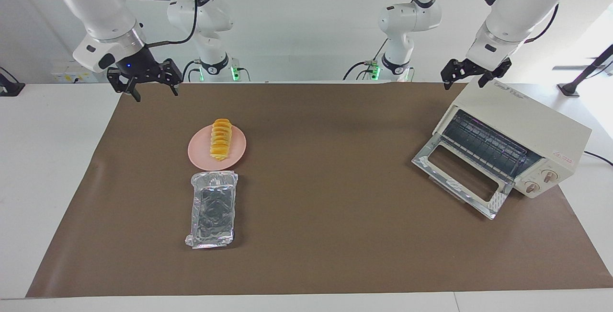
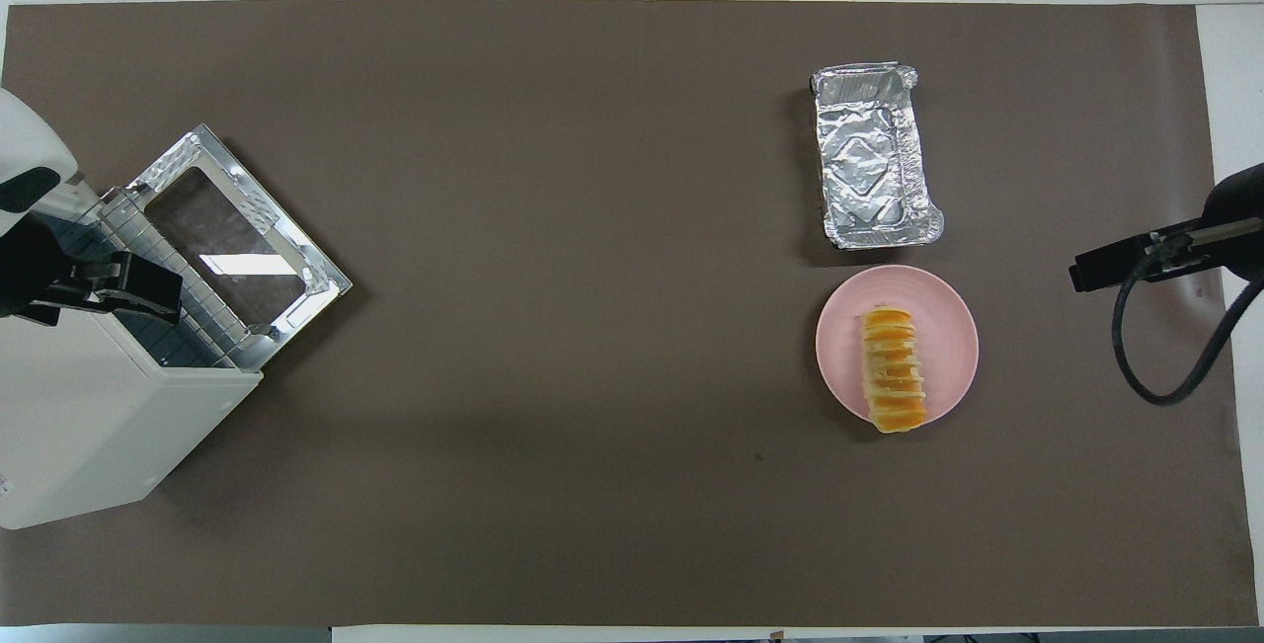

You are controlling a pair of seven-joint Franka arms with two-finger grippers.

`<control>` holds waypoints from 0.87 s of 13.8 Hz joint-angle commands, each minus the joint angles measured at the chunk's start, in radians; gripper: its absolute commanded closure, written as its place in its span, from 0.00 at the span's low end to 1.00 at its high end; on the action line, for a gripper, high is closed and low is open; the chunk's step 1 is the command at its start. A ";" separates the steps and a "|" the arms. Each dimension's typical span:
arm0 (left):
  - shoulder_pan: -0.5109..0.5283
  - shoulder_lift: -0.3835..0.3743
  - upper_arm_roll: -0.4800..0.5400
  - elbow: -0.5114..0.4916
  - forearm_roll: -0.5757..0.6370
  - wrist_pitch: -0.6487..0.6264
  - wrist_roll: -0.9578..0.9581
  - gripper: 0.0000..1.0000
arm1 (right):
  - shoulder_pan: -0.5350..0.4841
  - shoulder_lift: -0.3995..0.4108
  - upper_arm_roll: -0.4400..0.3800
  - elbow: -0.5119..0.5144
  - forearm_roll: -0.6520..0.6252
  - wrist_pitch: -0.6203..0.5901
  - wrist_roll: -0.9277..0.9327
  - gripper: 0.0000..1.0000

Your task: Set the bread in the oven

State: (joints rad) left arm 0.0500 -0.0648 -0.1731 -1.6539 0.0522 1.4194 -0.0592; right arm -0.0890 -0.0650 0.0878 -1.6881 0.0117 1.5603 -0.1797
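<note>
While both jaws hang wide, bread [image 1: 221,139] lies on a plate [image 1: 198,153] beside a foil tray [image 1: 213,209].

No legible text on oven [image 1: 522,125].

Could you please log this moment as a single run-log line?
bread: on pink plate | oven: door open | right tool: open, raised near plate | left tool: open, over oven
</note>
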 commanded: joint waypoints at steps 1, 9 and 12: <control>0.019 -0.024 -0.008 -0.021 -0.015 -0.002 0.001 0.00 | -0.015 0.005 0.010 0.008 -0.010 -0.009 0.022 0.00; 0.018 -0.024 -0.008 -0.021 -0.015 -0.002 0.001 0.00 | 0.008 -0.084 0.062 -0.171 -0.003 0.036 0.054 0.00; 0.019 -0.024 -0.008 -0.021 -0.015 -0.002 0.001 0.00 | 0.069 -0.177 0.070 -0.380 -0.003 0.171 0.127 0.00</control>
State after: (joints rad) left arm 0.0500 -0.0648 -0.1731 -1.6540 0.0522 1.4194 -0.0592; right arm -0.0509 -0.1304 0.1518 -1.8755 0.0126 1.6357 -0.1023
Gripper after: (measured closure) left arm 0.000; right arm 0.000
